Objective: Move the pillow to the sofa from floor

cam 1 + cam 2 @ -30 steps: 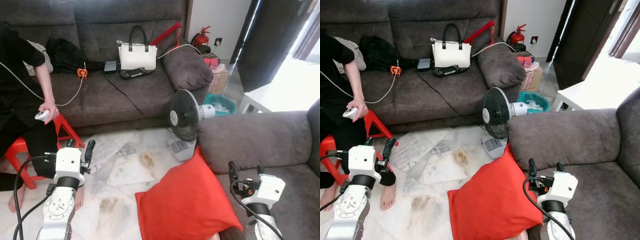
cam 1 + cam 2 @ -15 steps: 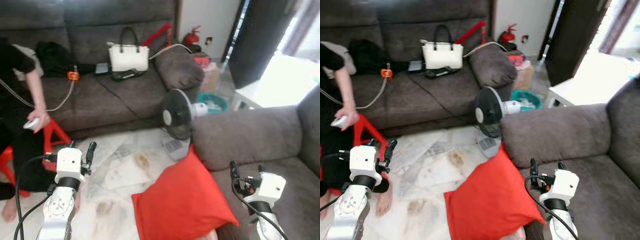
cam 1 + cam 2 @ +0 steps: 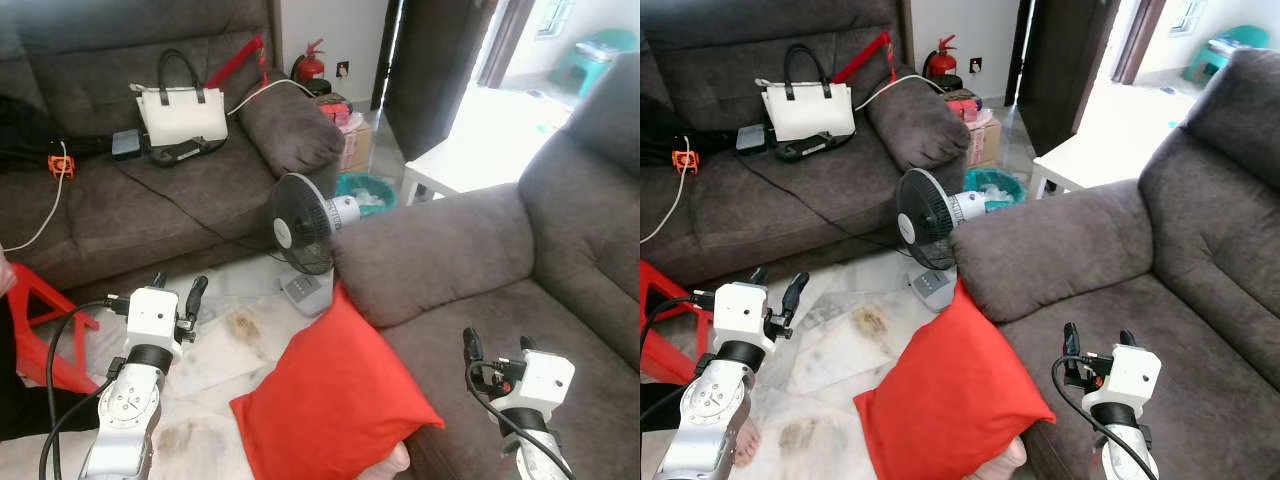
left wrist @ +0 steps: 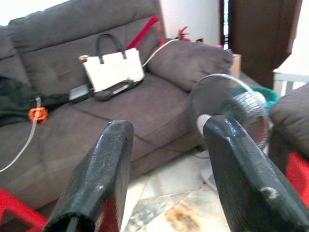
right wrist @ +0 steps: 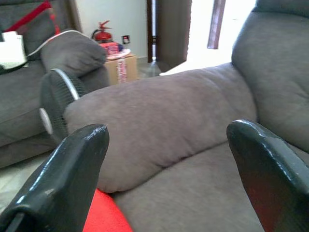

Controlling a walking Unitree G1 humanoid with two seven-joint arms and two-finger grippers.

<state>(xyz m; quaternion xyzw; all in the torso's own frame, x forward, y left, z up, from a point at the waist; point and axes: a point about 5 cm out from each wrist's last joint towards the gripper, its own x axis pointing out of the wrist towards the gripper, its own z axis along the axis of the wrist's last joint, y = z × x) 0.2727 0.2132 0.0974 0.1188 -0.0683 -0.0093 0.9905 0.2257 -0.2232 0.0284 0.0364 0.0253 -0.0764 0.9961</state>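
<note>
A red pillow [image 3: 330, 400] stands tilted on the marble floor, leaning against the front of the grey sofa [image 3: 470, 260] on my right. My left gripper [image 3: 176, 292] hovers open over the floor, to the left of the pillow and apart from it. Above the near sofa seat, my right gripper [image 3: 496, 344] is open and holds nothing, to the right of the pillow. The right wrist view catches a red corner of the pillow [image 5: 101, 217] below the sofa arm [image 5: 159, 125].
A black standing fan [image 3: 305, 225] sits on the floor just behind the pillow. A second dark sofa [image 3: 150, 190] at the back carries a white handbag [image 3: 182, 112] and cables. A red stool [image 3: 40, 330] and a person's foot [image 3: 745, 442] are at the left.
The whole picture has swung to the left, so the camera turned; the near sofa now takes up more of the view. Both grippers stay open but have moved.
</note>
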